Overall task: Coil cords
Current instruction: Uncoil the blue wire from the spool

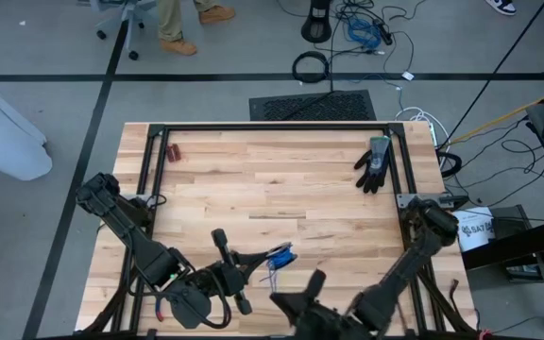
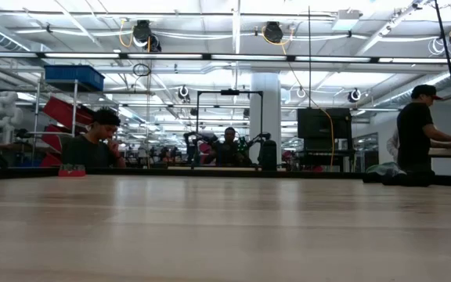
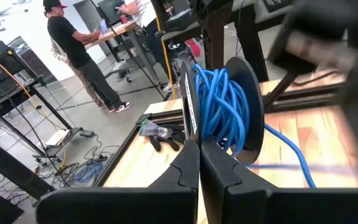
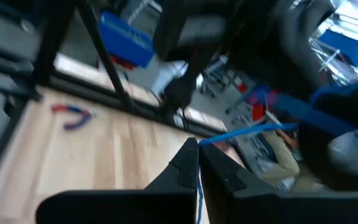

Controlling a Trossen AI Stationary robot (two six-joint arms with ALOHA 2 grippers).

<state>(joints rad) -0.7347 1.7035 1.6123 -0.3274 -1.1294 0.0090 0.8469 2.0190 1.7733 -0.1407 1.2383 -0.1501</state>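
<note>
Holding the spool (image 3: 222, 106) up near the front edge of the tabletop (image 1: 272, 189), the left pincer (image 3: 199, 152) is clenched on one of its dark round plates. The blue cord (image 3: 219, 102) is already wound many times around the middle of that spool. It looks like the spool is kept lifted so the cord can go round it without rubbing on the wood.

A loose piece of the cord runs from the spool toward the right arm. The right pincer (image 4: 197, 158) is clenched on that thin blue cord (image 4: 247, 132), just in front of its tips. I think it grips there to keep the cord tight, so the next loop lies neatly. In the view from above, both pincers sit close together, with the blue cord (image 1: 280, 255) between them.

The black glove (image 1: 374, 162) lies well apart at the far right side, and the red pliers (image 1: 173, 151) at the far left. They seem left out of the way.
</note>
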